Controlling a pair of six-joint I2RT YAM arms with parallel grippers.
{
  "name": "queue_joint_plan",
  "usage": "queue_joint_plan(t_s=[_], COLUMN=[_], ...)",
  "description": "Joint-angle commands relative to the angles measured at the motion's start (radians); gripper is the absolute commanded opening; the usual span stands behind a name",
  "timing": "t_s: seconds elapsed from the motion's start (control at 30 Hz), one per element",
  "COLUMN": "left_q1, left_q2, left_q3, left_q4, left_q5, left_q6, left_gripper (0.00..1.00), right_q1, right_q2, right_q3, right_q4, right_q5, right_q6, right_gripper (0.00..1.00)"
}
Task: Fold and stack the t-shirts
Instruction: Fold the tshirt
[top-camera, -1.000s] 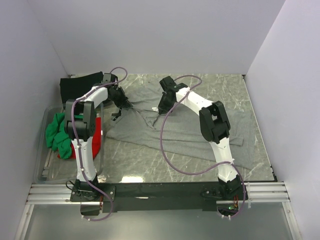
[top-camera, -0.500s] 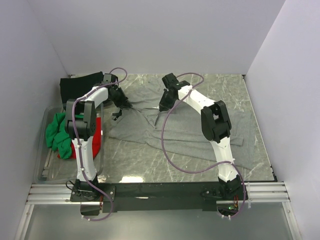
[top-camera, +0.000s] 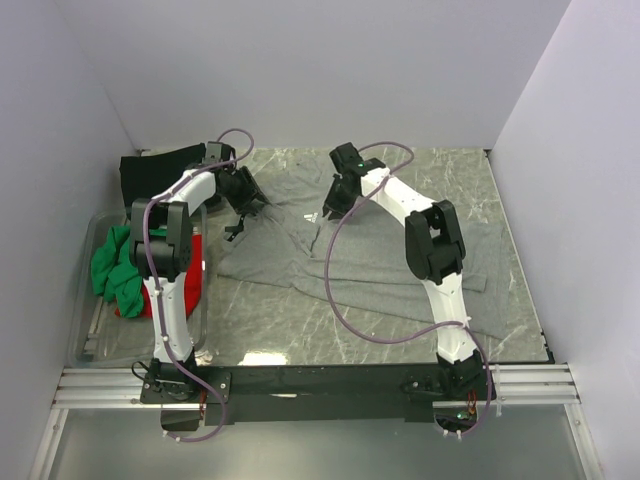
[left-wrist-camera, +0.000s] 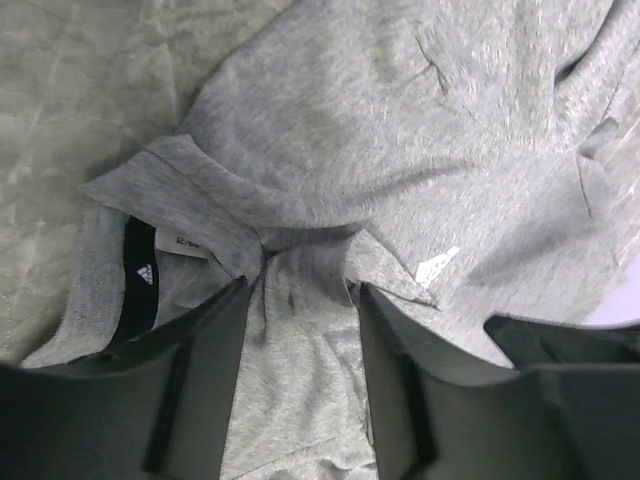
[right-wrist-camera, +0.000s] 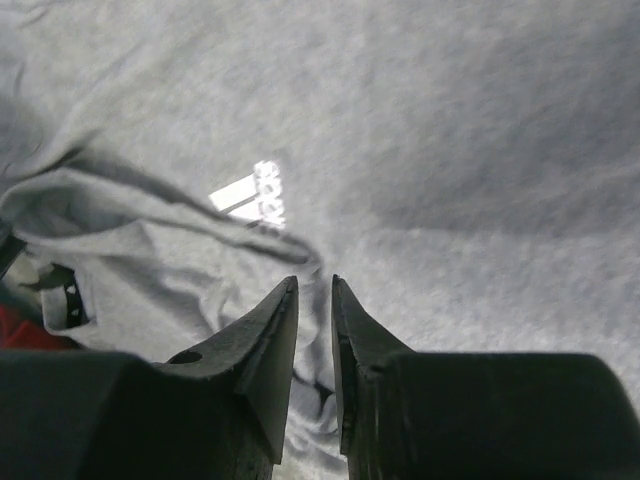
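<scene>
Lying spread on the table (top-camera: 260, 330) for folding, the grey t-shirt (top-camera: 390, 255) had both arms at its collar end (top view). Left wrist: left gripper (left-wrist-camera: 300, 350) stood open, empty, over the collar (left-wrist-camera: 138, 285). Right wrist: right gripper (right-wrist-camera: 314, 340) hung slightly parted, empty, near the logo (right-wrist-camera: 250, 195).

Bare table (top-camera: 300, 335) near front gives passage; bin (top-camera: 82, 320) of t-shirts (top-camera: 115, 270) blocks left.

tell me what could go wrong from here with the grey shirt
1. The grey shirt lies bunched near its collar, so a fold made now may come out crooked.
2. A ridge of cloth sits between the open left gripper's fingers; it might snag as the arm lifts.
3. The right gripper hangs close above the cloth near the logo, barely open, and could drag it.
</scene>
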Motion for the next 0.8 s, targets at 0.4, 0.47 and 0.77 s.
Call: queue_joint_plan(t_s=[0.4, 0.47, 0.77], left_q1=[-0.026, -0.033, -0.046], left_q2=[-0.218, -0.220, -0.200], left_q3=[-0.171, -0.220, -0.314], left_q4=[0.109, 0.135, 0.185], left_q5=[-0.011, 0.019, 0.082], left_q6=[-0.003, -0.011, -0.025], left_gripper=[0.71, 0.72, 0.72], right_q1=[0.156, 0.161, 0.165], right_q2=[0.071, 0.097, 0.141], right_q3=[0.211, 0.221, 0.214], right_q4=[-0.077, -0.082, -0.085], right_q5=[-0.015, -0.014, 0.031], right_q6=[-0.053, -0.059, -0.071], right_gripper=[0.27, 0.28, 0.29])
